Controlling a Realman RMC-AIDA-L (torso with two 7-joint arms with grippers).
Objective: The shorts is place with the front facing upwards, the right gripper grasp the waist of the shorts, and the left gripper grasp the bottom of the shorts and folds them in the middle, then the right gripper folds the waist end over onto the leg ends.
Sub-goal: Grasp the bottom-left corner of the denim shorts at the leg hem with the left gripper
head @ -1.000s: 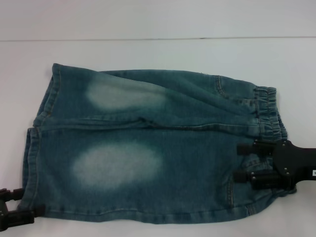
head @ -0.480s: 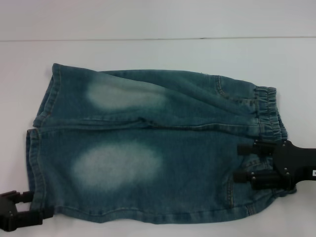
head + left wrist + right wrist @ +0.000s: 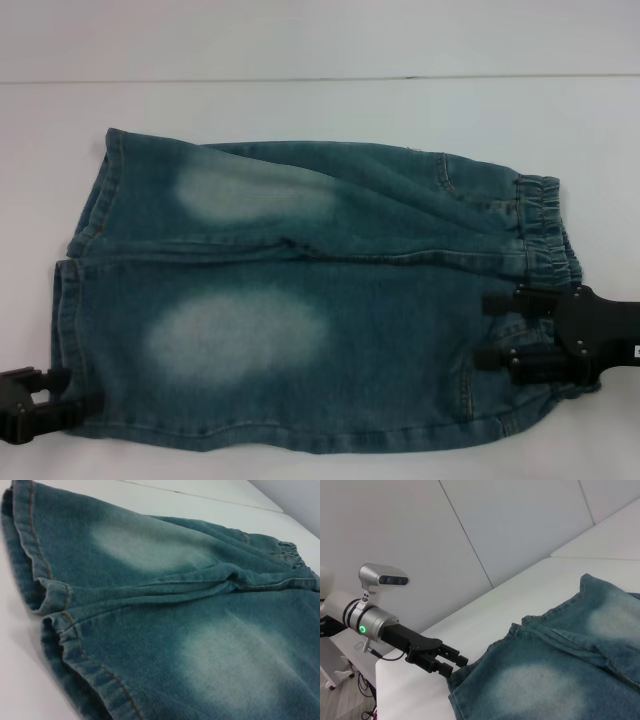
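Head view: one pair of shorts lies flat on a white table, front up, with two pale oval patches, one on each leg. The waist of the shorts is at the right end of the garment, and the bottom of the shorts, two stitched hems, at its left end. Two grippers show. The right gripper lies over the near part of the waist end, its two fingers spread apart and hovering above the denim, nothing clamped between them. The left gripper sits at the near corner of the near leg's hem, fingers parted around the hem edge; whether they pinch it cannot be told here.

Left wrist view: only the shorts on the white table; both hems with orange stitching are close by, the gathered waistband far off. No fingers appear.

Right wrist view: the left gripper, with its silver wrist and a green light, reaches the hem corner of the shorts, its fingers slightly parted at the cloth edge. Beyond the white table stands a pale panelled wall.
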